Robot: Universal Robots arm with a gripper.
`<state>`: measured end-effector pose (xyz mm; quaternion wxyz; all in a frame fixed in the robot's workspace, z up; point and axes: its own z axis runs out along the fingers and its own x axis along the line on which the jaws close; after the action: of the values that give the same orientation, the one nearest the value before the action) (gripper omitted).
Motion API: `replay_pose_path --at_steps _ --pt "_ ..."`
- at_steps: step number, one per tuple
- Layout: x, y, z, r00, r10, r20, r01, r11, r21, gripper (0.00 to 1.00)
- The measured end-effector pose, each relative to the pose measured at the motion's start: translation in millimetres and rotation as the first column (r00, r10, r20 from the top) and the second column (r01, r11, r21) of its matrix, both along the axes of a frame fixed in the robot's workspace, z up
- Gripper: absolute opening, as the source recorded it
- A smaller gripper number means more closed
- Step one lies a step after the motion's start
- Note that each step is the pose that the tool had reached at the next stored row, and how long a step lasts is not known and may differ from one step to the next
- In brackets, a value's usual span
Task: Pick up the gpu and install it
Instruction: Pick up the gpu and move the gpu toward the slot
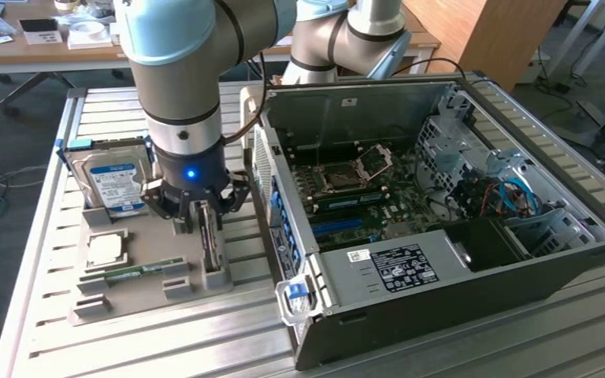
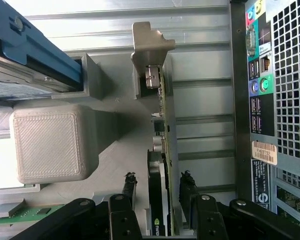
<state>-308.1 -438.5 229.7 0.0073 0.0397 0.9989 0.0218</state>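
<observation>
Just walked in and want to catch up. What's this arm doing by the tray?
The robot arm's end effector hangs low over the gpu, which stands edge-on in its slot on the gray tray. The fingers straddle the card, open, not gripping it. The open computer case sits beside the tray.

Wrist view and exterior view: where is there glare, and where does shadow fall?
Wrist view: glare washes out the table slats beyond the gpu; the grey block casts a soft shadow on the tray. Exterior view: the computer case interior is dim.
</observation>
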Motion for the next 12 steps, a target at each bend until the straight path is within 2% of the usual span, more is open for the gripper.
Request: replay_pose_path --at_steps 8,10,11,12 --pt "0.1 0.0 -0.2 1.0000 0.000 0.0001 0.000 1.0000 0.0001 0.49" --pt "0.1 0.0 -0.2 1.0000 0.000 0.0001 0.000 1.0000 0.0000 0.47" --pt "0.1 0.0 -0.2 1.0000 0.000 0.0001 0.000 1.0000 0.0000 0.40" --pt "0.1 0.0 -0.2 1.0000 0.000 0.0001 0.000 1.0000 0.0000 0.40"
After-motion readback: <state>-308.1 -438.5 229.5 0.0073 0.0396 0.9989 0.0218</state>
